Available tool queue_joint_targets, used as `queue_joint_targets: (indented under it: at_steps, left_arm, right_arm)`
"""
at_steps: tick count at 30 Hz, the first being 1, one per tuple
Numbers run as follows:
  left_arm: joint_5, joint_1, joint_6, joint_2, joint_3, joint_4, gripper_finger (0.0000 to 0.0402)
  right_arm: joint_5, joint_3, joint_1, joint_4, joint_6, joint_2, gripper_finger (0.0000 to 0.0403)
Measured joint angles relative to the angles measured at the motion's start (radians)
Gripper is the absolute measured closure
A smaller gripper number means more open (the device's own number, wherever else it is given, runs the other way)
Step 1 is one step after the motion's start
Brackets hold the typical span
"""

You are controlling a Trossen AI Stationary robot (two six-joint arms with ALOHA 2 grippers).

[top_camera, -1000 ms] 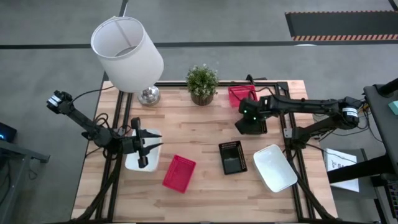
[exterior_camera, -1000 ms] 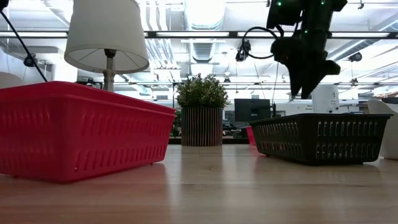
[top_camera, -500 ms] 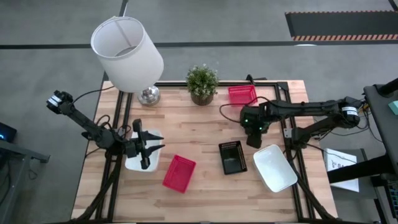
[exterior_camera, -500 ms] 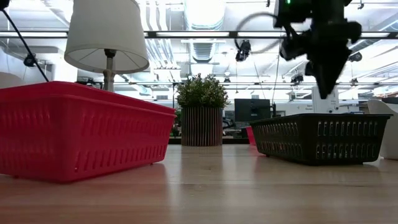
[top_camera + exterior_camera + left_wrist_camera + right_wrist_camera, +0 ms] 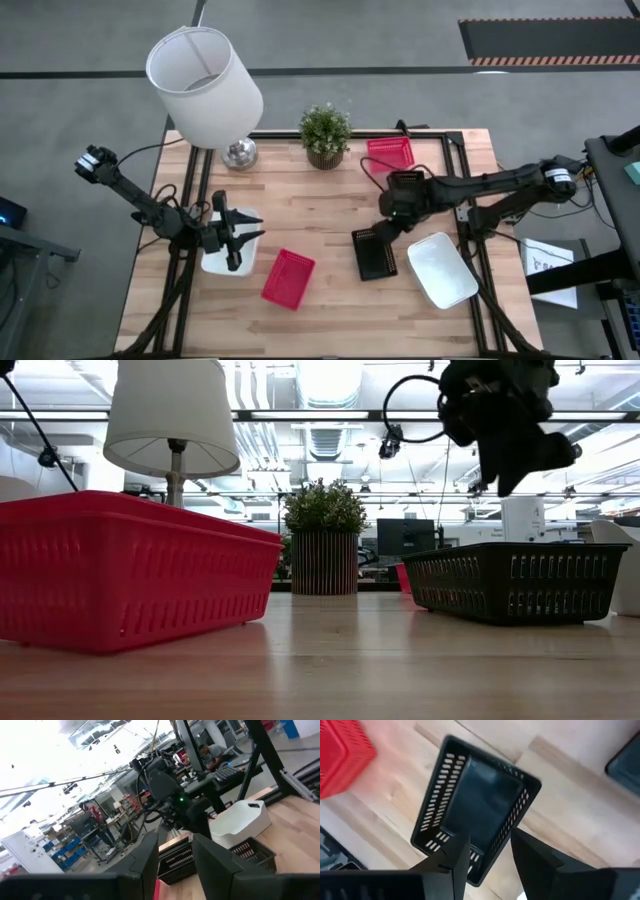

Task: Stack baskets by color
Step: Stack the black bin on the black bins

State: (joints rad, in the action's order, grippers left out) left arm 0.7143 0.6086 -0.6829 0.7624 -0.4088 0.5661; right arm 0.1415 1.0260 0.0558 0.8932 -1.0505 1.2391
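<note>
Overhead first: right gripper [image 5: 384, 228] hangs over the far end of the black basket [image 5: 375, 255], whose long axis runs toward and away from the near table edge, and this arm is plainly the nearer one. A white basket [image 5: 441, 270] lies just right of it, a red basket [image 5: 288, 278] to its left, a second red one [image 5: 390, 152] at the far edge. Left gripper [image 5: 236, 238] waits over another white basket [image 5: 218, 262] near the left edge; whether it grips that one I cannot tell.

Table-level view: right gripper [image 5: 515, 465] hovers above the black basket [image 5: 515, 580], apart from it.

Left wrist view: left fingers [image 5: 215, 865] stand narrowly parted, nothing visible between them.

Right wrist view: right fingers [image 5: 452, 862] stand apart and empty, the black basket [image 5: 477, 812] directly beyond them, its near corner and a long side wall showing in the gap.
</note>
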Motion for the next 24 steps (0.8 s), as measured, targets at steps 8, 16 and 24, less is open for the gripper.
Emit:
queue_joint_targets:
  at_steps: [8,16,24]
  left_arm:
    - [0.000,0.000,-0.057,-0.012,0.000,0.001,0.0297]
    - [0.000,0.000,-0.065,-0.013,0.000,-0.007,0.0297]
    - [0.000,0.000,-0.067,-0.010,0.002,-0.014,0.0297]
  right_arm:
    - [-0.011,0.092,0.063,0.152,-0.091,0.146,0.0273]
    - [-0.003,0.176,0.066,0.227,-0.024,0.302,0.0242]
    - [-0.011,0.179,0.060,0.222,0.006,0.425,0.0204]
